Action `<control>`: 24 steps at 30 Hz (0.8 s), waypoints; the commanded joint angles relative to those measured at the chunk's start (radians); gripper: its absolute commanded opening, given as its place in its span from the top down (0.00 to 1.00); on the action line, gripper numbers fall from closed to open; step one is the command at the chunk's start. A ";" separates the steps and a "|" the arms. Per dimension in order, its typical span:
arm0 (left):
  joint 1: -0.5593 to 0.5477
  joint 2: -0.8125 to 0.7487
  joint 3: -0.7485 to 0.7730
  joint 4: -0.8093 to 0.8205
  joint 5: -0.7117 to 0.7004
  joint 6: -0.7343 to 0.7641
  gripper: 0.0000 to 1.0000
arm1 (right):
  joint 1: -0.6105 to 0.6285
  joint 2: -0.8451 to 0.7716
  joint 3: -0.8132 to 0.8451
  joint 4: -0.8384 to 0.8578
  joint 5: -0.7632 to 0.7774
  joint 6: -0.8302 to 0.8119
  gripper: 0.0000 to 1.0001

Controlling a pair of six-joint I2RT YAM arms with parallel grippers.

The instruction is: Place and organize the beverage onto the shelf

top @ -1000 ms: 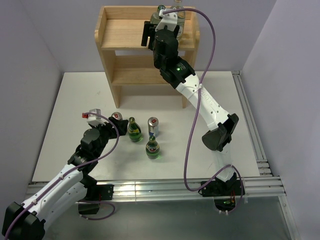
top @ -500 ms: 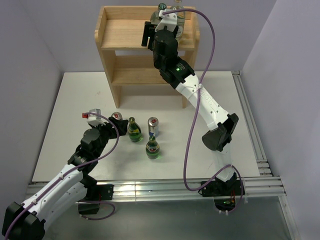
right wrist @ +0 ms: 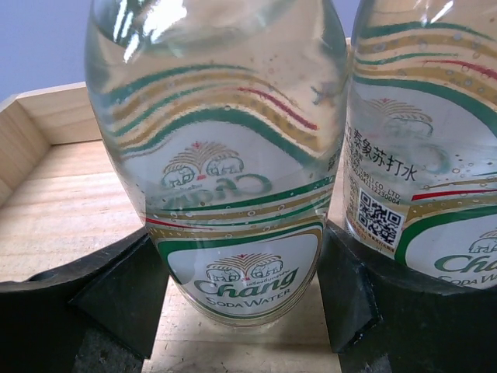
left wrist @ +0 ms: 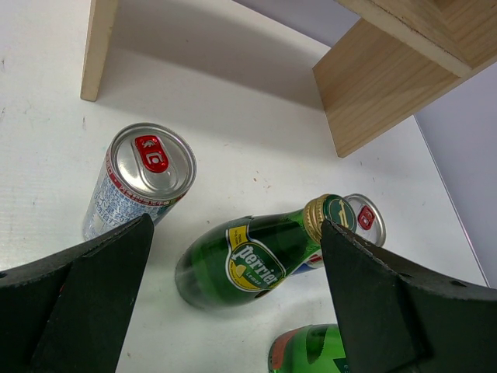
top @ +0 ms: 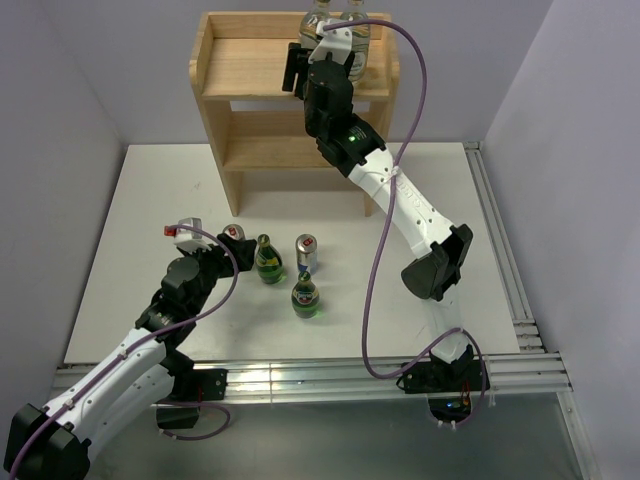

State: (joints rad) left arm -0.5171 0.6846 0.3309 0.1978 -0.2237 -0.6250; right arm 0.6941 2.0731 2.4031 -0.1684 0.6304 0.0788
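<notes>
Right wrist view showed the right gripper (right wrist: 242,291) at the top board of the shelf (right wrist: 62,210), its jaws set close about a clear water bottle (right wrist: 233,179) that stood upright between them. The dark pads (right wrist: 116,295) lay against both flanks of the label as far as could be told, though whether they squeezed or merely touched was not plain. Just outside the right-hand jaw stood a second water bottle (right wrist: 423,155), also upright, near the first with that jaw between the two. By my reading, two of the six drinks were on the top tier, one of them not yet let go. Left wrist view showed the left gripper (left wrist: 237,260) hanging over the counter (left wrist: 233,101) with its jaws spread wide and holding nothing. Below the gap between them stood a green glass bottle (left wrist: 248,260). Nearer the left-hand jaw was a silver can (left wrist: 144,183), and close by the right-hand jaw a second can (left wrist: 363,221), half hidden behind the bottle's neck. At the lower edge, below the gap, showed the lower part of a second green bottle (left wrist: 307,353). None of these four was touched. In the top external view no drink showed on the one lower tier where it could be seen. The task looked about a third done: the gripped bottle wanted releasing, and four drinks wanted lifting and arranging on the shelf.
</notes>
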 commanded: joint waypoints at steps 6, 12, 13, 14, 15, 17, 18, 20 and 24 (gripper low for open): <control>-0.004 0.010 0.002 0.043 0.003 -0.001 0.04 | -0.011 0.035 -0.010 -0.053 0.029 -0.005 0.40; -0.004 0.020 0.005 0.046 0.003 -0.002 0.04 | -0.011 0.053 0.005 -0.068 0.028 -0.002 0.24; -0.003 0.017 0.005 0.045 0.003 -0.001 0.04 | -0.013 0.056 0.005 -0.068 0.029 -0.002 0.23; -0.003 0.015 0.005 0.043 0.003 -0.001 0.04 | -0.013 0.055 0.002 -0.069 0.028 -0.001 0.23; -0.004 0.015 0.005 0.043 0.003 -0.001 0.04 | -0.013 0.056 0.001 -0.068 0.025 0.001 0.22; -0.004 0.013 0.007 0.040 0.001 -0.001 0.04 | -0.013 0.058 0.002 -0.071 0.025 0.004 0.21; -0.003 0.012 0.005 0.041 0.001 -0.001 0.04 | -0.013 0.059 0.001 -0.074 0.022 0.006 0.21; -0.003 0.012 0.007 0.040 0.000 -0.001 0.04 | -0.013 0.061 -0.004 -0.075 0.022 0.007 0.20; -0.004 0.007 0.003 0.037 -0.002 -0.002 0.04 | -0.013 0.051 -0.024 -0.071 0.023 0.012 0.20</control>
State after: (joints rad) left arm -0.5171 0.7040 0.3309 0.1986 -0.2249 -0.6247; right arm 0.6949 2.0892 2.4039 -0.1650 0.6254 0.0654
